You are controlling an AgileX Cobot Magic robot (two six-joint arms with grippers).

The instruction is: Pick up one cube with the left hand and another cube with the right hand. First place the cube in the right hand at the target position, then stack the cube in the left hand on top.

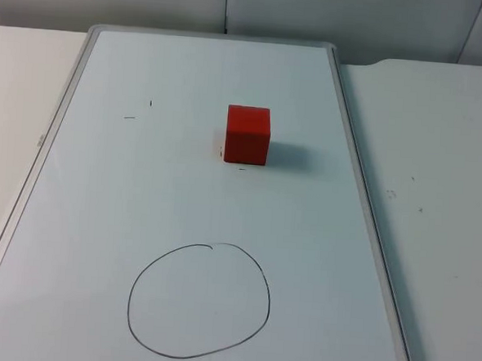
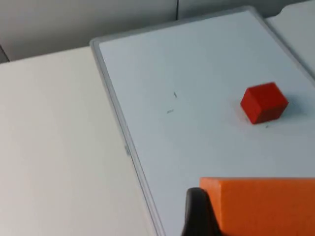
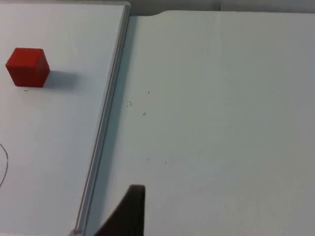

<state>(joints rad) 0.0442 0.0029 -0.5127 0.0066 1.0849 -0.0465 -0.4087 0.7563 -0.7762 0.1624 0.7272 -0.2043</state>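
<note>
A red cube (image 1: 248,134) sits flat on the whiteboard (image 1: 101,188), on the far side of the hand-drawn circle (image 1: 199,301) and well apart from it, a little toward the whiteboard's right-hand frame. The circle looks to be the target position, and nothing lies inside it, so no placing has been done yet. In the left wrist view an orange cube (image 2: 266,204) sits right against the black fingertip (image 2: 197,214) of the left gripper (image 2: 231,221), which appears clenched on it, though the far finger is hidden by the cube; I judge it is held this way so it can be carried and kept ready for stacking on top later. From that view the red cube (image 2: 264,102) lies beyond the orange one, apart from it, with the whiteboard's frame (image 2: 123,142) running off to one side. The right gripper (image 3: 129,216) hangs over the bare table (image 3: 221,123) just outside the whiteboard's right-hand frame (image 3: 101,142), with the red cube (image 3: 27,67) on the other side of that frame, some way off. Whether its fingers are apart or together I cannot tell, since just one dark fingertip (image 3: 130,209) is visible, but nothing sits against it. By the task, the red cube would be the right gripper's to fetch and set inside the circle first. There are no containers here.
</note>
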